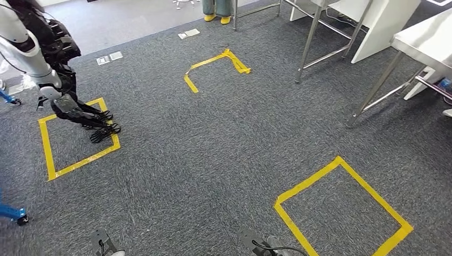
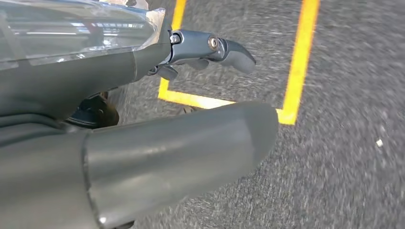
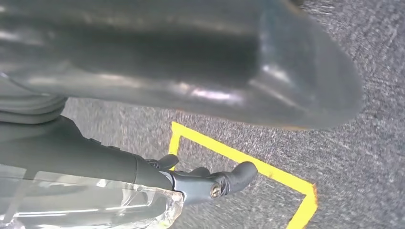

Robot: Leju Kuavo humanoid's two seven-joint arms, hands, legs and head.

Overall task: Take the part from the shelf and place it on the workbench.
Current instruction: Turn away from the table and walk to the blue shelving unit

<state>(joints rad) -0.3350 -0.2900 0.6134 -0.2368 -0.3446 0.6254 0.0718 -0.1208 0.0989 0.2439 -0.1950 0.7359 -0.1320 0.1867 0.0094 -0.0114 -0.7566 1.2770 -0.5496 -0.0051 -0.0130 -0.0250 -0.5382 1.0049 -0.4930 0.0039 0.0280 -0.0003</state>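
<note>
Walking step, judging by the hanging arms: left hand [image 2: 143, 157] and right hand [image 3: 167, 57] hang empty, fingers apart, above the carpet [image 1: 213, 160]. Next move calls for reaching the shelf and gripping the part.

Desk [image 1: 426, 34]: white flat top, only one corner in frame at the far right edge of the head view. It is carried on bright steel legs [image 1: 373, 90] that slant down to the grey carpet [image 1: 213, 149], with a steel crossbar low between them. It stands upright, well apart from the yellow tape square [image 1: 341, 208]; what lies on its top cannot be told
</note>
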